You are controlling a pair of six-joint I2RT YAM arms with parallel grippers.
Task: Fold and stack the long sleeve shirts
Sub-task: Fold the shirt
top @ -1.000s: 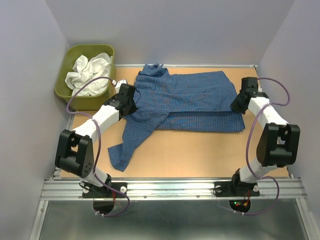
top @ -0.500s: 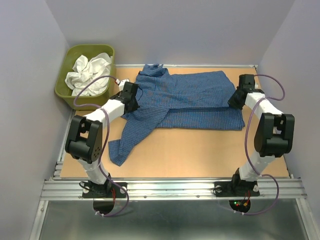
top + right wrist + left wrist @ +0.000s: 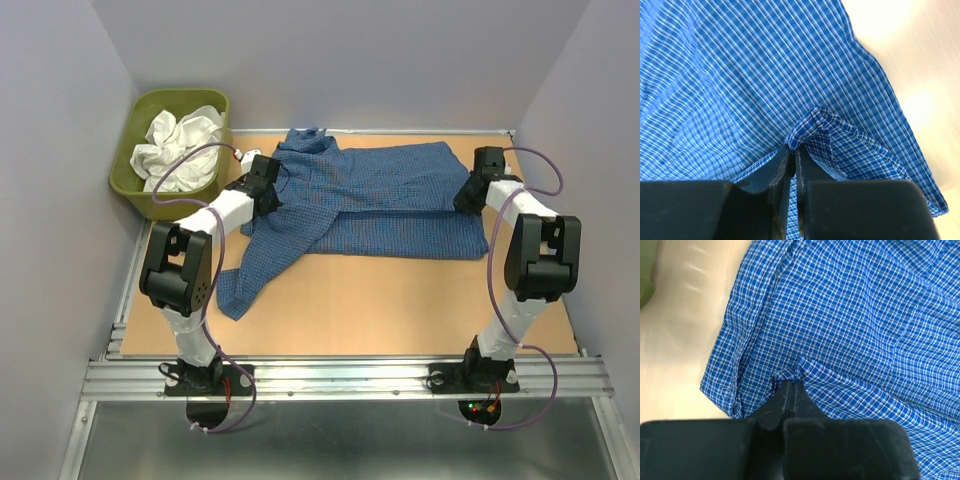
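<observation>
A dark blue fine-checked shirt (image 3: 385, 190) lies spread across the back of the table, collar at the back edge, left of centre, and one sleeve (image 3: 255, 265) trails toward the front left. My left gripper (image 3: 268, 182) sits at the shirt's left edge, shut on a small pinch of the checked cloth (image 3: 792, 381). At the shirt's right edge, my right gripper (image 3: 467, 196) holds a tented fold of the hem (image 3: 812, 125) at its tips (image 3: 794, 148), jaws only a slit apart. A white garment (image 3: 180, 140) lies crumpled in the tub.
An olive-green tub (image 3: 125, 172) stands at the back left corner, just beyond the left arm. Grey walls close in on three sides. Bare wooden tabletop (image 3: 400, 300) stretches in front of the shirt toward the arm bases.
Both grippers have moved toward the back of the table, drawing the shirt's side edges with them. The right jaws have eased slightly apart.
</observation>
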